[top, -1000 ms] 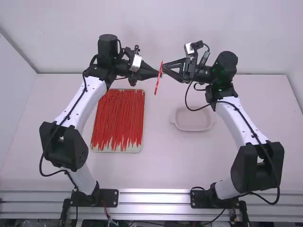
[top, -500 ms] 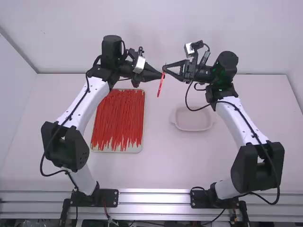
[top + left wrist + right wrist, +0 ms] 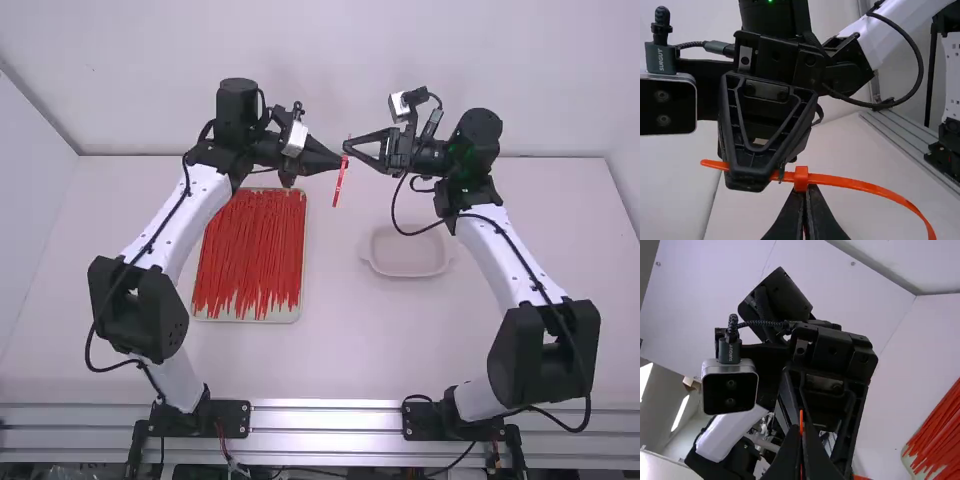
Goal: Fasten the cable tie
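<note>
Where the pincers meet: the left gripper [image 3: 333,166] and the right gripper [image 3: 350,152] come tip to tip in mid-air at the 12 o'clock end of the table [image 3: 340,340], well off its surface.
Left pincer: squeezed fully together on the red cable tie [image 3: 855,184], just under its square head (a sliver of red shows between the fingers).
Right pincer: likewise closed, clamped on the strap just beside the head on the far side, with the thin end poking out beyond it.
Task's thing: the cable tie is held between both tips, and in the high view its free length droops toward 6 o'clock and touches nothing else.
Why held so: as I read it, one arm anchors the head while the other grips the strap, ready to draw it along. Holding the work aloft keeps the dangling strap off the table. Whether the tail has passed through the head, or any loop has closed, cannot be made out.
Stage of the job: probably mid-fastening, not finished (a judgement from the straight hanging strap).
Around: a tray [image 3: 303,262] of loose red ties lies on the table at 7 o'clock from the tips, and a white bowl [image 3: 371,256] sits at 5 o'clock, both well apart from the held tie.
In the way: nothing but the tie lies between the tips. The real crowding is the two grippers' own bulk, nose to nose, which leaves little room to regrip.
</note>
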You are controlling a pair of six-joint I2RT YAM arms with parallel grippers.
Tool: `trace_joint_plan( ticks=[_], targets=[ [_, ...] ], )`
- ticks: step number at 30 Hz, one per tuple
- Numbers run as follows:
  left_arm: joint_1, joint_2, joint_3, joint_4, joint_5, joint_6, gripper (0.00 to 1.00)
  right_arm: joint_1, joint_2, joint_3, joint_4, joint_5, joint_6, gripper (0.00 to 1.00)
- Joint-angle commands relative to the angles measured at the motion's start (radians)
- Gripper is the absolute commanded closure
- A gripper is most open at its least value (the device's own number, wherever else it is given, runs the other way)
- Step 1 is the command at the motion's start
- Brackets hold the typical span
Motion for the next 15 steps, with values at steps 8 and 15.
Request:
trace_joint_plan(
  ticks=[8,15],
  targets=[
    [-0.002,-0.008,-0.100,0.020,0.022,0.018,0.98,-0.005,-0.005,0.014,0.014,0.003,-0.011,1.00],
    [-0.009,-0.008,-0.143,0.001,0.018,0.015,0.98,-0.005,-0.005,0.014,0.016,0.008,-0.008,1.00]
  ],
)
